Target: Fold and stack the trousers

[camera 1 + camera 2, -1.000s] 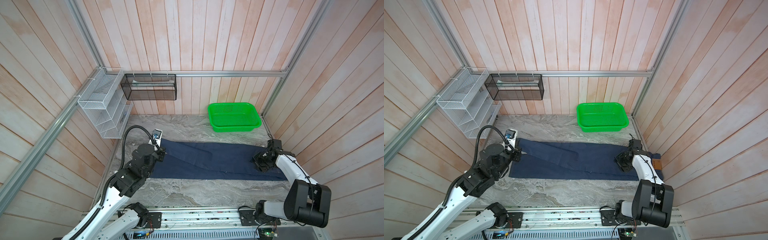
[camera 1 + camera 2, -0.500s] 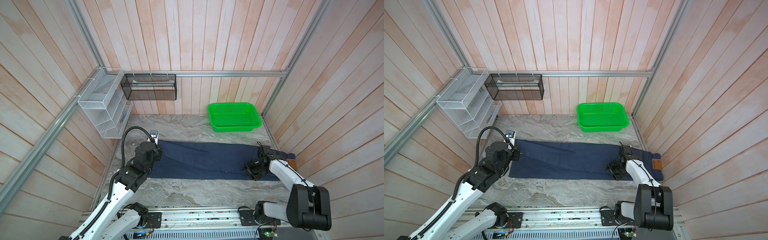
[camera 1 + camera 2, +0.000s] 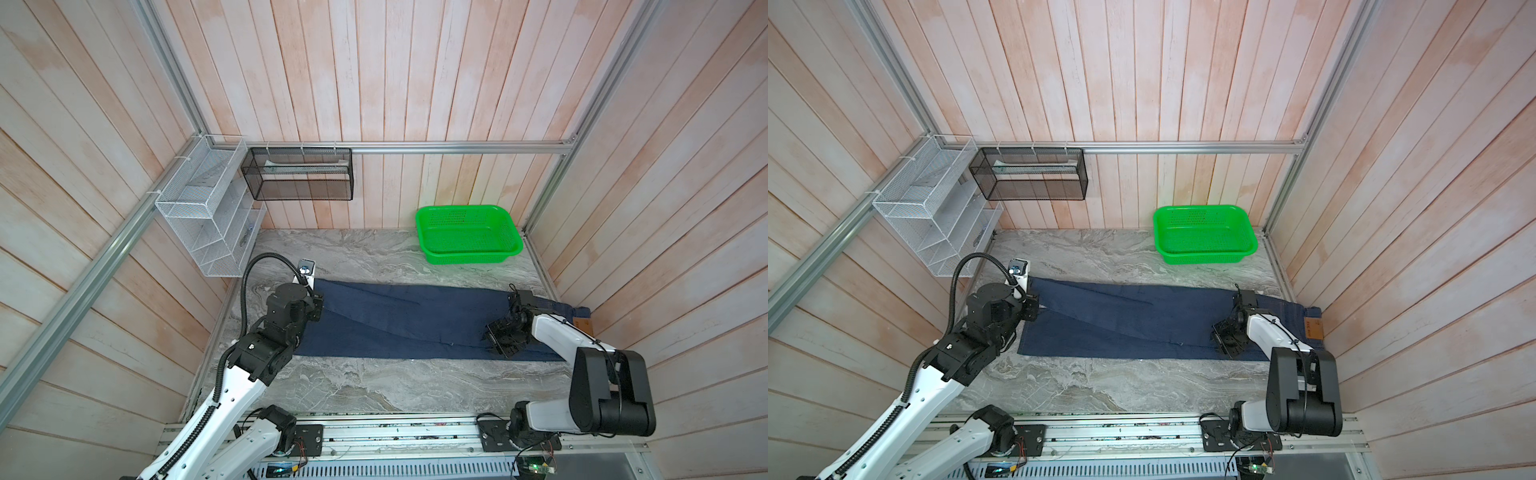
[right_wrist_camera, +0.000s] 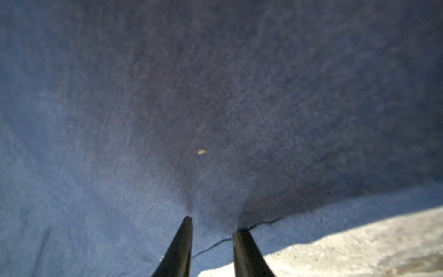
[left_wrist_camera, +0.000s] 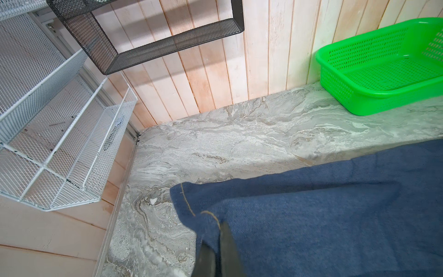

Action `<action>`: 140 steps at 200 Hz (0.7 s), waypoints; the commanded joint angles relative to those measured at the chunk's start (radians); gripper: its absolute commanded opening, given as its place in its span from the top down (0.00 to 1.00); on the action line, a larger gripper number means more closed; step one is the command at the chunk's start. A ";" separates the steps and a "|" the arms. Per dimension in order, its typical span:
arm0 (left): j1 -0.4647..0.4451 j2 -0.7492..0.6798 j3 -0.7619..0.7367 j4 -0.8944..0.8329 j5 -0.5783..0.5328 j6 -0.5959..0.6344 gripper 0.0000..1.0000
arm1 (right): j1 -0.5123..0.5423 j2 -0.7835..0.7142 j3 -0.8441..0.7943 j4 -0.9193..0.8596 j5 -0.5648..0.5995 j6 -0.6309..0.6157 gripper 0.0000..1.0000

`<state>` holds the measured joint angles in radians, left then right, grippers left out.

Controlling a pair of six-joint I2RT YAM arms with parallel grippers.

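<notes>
- the trousers (image 3: 407, 324) lie flat on the desk (image 3: 374, 386), legs toward its left edge, waist at its right edge.
- the left pincer (image 5: 214, 236) is squeezed tight on the hem corner of one leg.
- the right pincer (image 4: 213, 224) is narrow, with a bump of cloth between its fingers (image 4: 182, 244); i cannot tell if it grips yet.
- i think the cloth is thick, soft and a bit heavy, so it will sag and drag.
- best to hold the hems and waistband, the thick parts.

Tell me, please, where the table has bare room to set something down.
Free: the table strip between jeans and front rail, and the strip behind them, left of the basket. Crowded: the middle, jeans with left hand and right hand on them.
</notes>
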<state>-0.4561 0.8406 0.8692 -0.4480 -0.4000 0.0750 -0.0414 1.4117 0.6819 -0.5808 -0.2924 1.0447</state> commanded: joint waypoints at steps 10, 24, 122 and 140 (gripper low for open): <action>0.017 -0.021 -0.011 0.038 0.001 0.001 0.97 | 0.003 0.021 -0.021 0.026 0.046 0.023 0.80; 0.022 -0.022 -0.014 0.039 0.004 0.003 0.97 | 0.002 0.017 -0.017 0.027 0.060 0.026 0.86; 0.048 -0.111 -0.024 -0.004 -0.032 -0.031 0.99 | -0.001 -0.252 0.093 -0.234 0.070 -0.042 1.00; 0.050 -0.111 -0.059 -0.014 -0.041 -0.056 1.00 | -0.001 -0.275 0.051 -0.239 0.086 -0.052 1.00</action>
<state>-0.4168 0.7376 0.8581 -0.4488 -0.4026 0.0586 -0.0418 1.1576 0.7673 -0.7273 -0.2398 1.0233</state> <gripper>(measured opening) 0.060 0.047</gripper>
